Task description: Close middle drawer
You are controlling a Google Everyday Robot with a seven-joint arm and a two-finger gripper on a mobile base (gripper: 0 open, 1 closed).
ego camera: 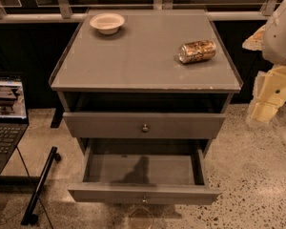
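The middle drawer [143, 173] is pulled far out of the grey cabinet [143, 61], low in the view. Its plain grey inside holds nothing. Its low front panel [143, 193] has a small round knob [144, 200] at the centre. Above it, another grey drawer [144, 125] with a taller front and its own knob stands slightly out. My gripper [264, 104], a cream part under the white arm [281, 30], hangs at the right edge of the view. It is to the right of the cabinet, apart from both drawers and above the floor.
A white bowl [107, 23] sits at the back left of the cabinet top. A gold can [197, 51] lies on its side at the right. A laptop [7, 113] on a stand is to the left, with its black foot on the floor beside the open drawer. A railing runs behind.
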